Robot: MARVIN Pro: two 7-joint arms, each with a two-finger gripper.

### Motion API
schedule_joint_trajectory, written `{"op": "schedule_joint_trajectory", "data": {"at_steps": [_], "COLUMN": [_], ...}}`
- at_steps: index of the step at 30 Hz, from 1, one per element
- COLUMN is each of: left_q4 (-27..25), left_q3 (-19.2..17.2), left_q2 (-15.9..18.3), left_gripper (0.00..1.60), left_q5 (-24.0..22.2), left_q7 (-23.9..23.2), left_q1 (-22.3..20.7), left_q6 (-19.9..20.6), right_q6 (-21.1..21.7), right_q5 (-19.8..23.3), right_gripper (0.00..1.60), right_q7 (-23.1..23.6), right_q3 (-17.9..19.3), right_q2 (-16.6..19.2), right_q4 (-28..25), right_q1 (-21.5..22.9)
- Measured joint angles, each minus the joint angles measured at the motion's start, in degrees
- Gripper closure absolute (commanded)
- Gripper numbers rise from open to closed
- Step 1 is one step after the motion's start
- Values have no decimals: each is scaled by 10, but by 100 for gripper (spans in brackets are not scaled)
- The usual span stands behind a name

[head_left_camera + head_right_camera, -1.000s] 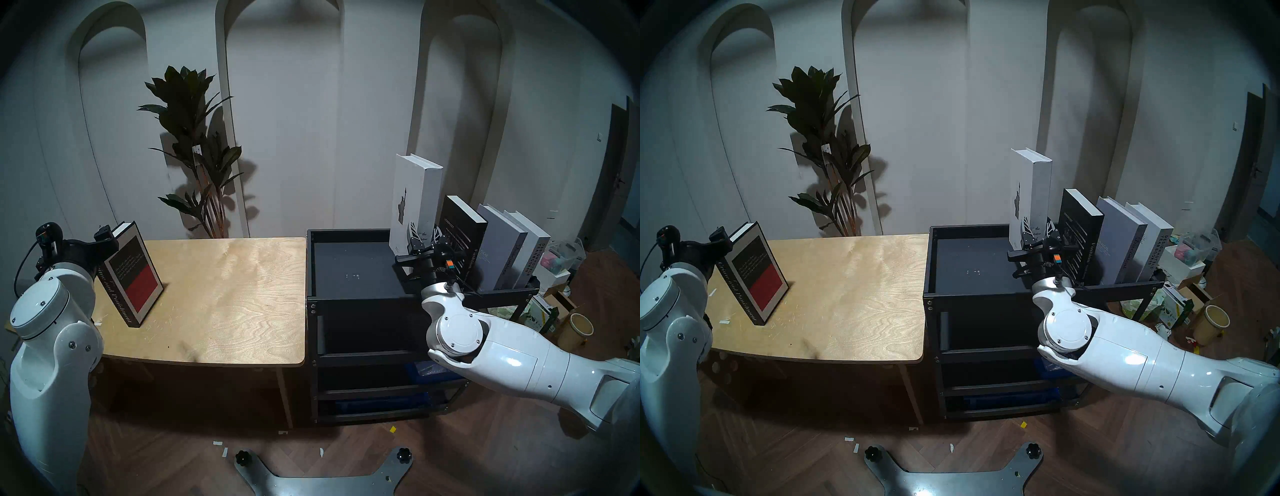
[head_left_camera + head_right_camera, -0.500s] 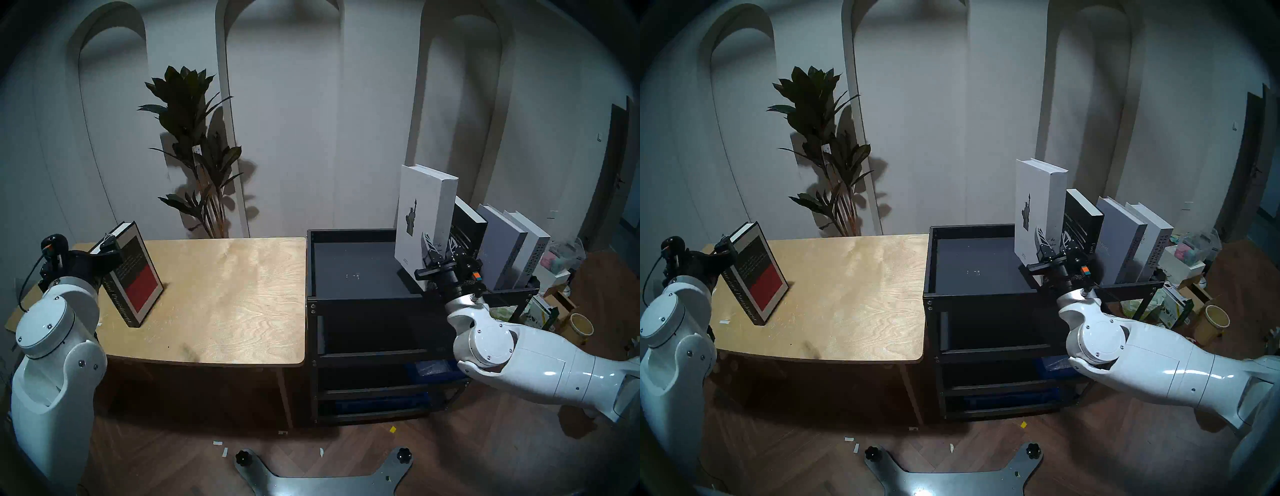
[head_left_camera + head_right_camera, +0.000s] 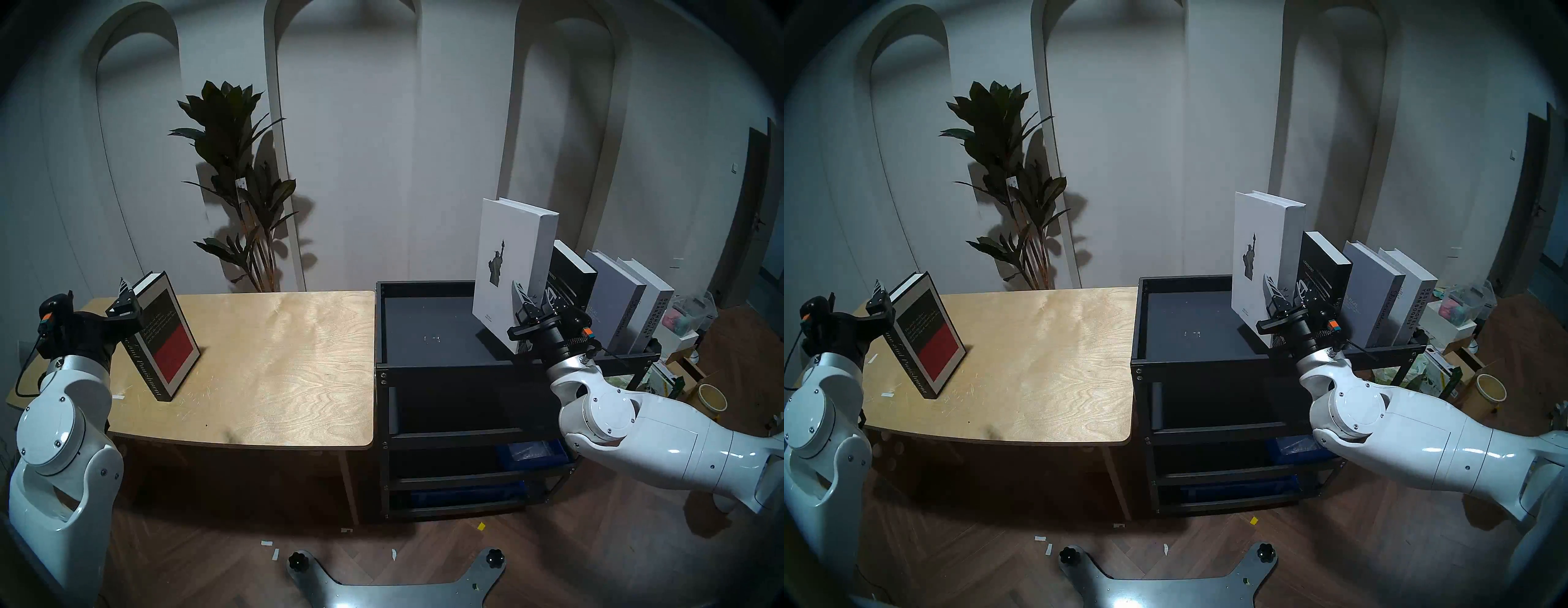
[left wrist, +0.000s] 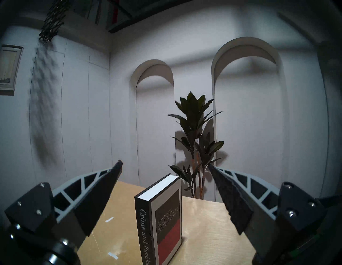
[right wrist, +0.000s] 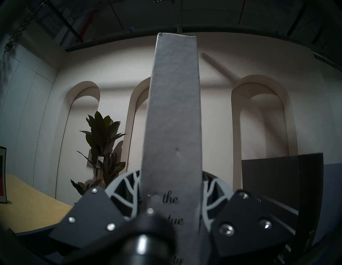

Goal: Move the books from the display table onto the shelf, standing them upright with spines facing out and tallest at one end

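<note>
**A:** Where's everything, biggest first?

**B:** The display table on the left has one book left, "Crime and Punishment", upright near its far-left corner. On the shelf to the right stand the black book, the grey book and the white yearbook.

**A:** And the grippers?

**B:** The right gripper is clamped on the Statue of Liberty book at its spine, low down. The left gripper gapes wide, empty.

**A:** How to seat it well?

**B:** I'd keep it vertical, slide it flush against the black book, then release.
</note>
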Motion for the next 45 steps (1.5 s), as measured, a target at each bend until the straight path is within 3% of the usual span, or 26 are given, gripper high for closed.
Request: {"op": "schedule_joint_trajectory", "data": {"at_steps": [12,25,34,45], "left_q4": [47,92,102,111], "left_q3": [-20,-24,-24,-22], "left_q2": [-34,-55,-58,-60], "left_gripper": [0,0,0,0], "left_q5": [43,54,55,60], "left_q7": [-106,-159,-178,-189], "left_q1": [28,38,36,35], "left_q6": [-108,-212,-239,-251], "right_q6": [4,41,27,-18], "right_q5": [-56,-68,-40,-29], "right_gripper": [160,160,160,160], "right_q7": [-66,-44,-15,-13], "right_q3": [-2,3,-6,-23], "right_q2": [-50,-79,-95,-107], "right_q4": [35,102,151,176], "right_q1": [1,37,33,0]}}
